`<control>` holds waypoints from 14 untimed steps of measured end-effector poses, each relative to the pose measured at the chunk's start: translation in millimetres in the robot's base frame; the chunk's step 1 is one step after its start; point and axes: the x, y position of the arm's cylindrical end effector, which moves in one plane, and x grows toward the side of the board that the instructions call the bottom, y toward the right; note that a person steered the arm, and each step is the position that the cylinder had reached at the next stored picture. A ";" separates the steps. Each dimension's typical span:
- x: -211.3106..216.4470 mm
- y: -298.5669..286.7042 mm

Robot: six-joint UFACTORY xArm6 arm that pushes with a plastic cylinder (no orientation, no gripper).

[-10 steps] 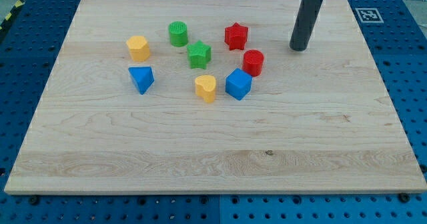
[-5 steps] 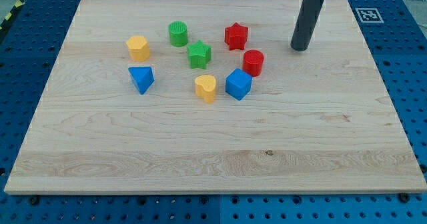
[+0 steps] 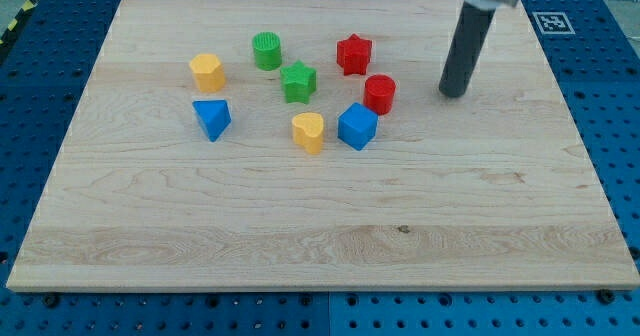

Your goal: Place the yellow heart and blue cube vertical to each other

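Note:
The yellow heart [image 3: 309,132] lies near the middle of the wooden board [image 3: 320,236]. The blue cube [image 3: 357,126] sits just to its right, almost touching it. My tip [image 3: 453,92] rests on the board to the right of the blocks, apart from all of them. It is about a hand's width right of the blue cube and a little higher in the view. The red cylinder [image 3: 379,94] lies between my tip and the blue cube.
A red star [image 3: 353,54], a green star [image 3: 298,82] and a green cylinder [image 3: 267,51] lie above the heart. A yellow hexagonal block [image 3: 207,72] and a blue triangular block [image 3: 211,118] lie at the left. A printed marker [image 3: 550,21] is at the top right corner.
My tip has moved down the view and slightly right, by a small amount. No block has moved.

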 end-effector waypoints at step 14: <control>139.2 -260.1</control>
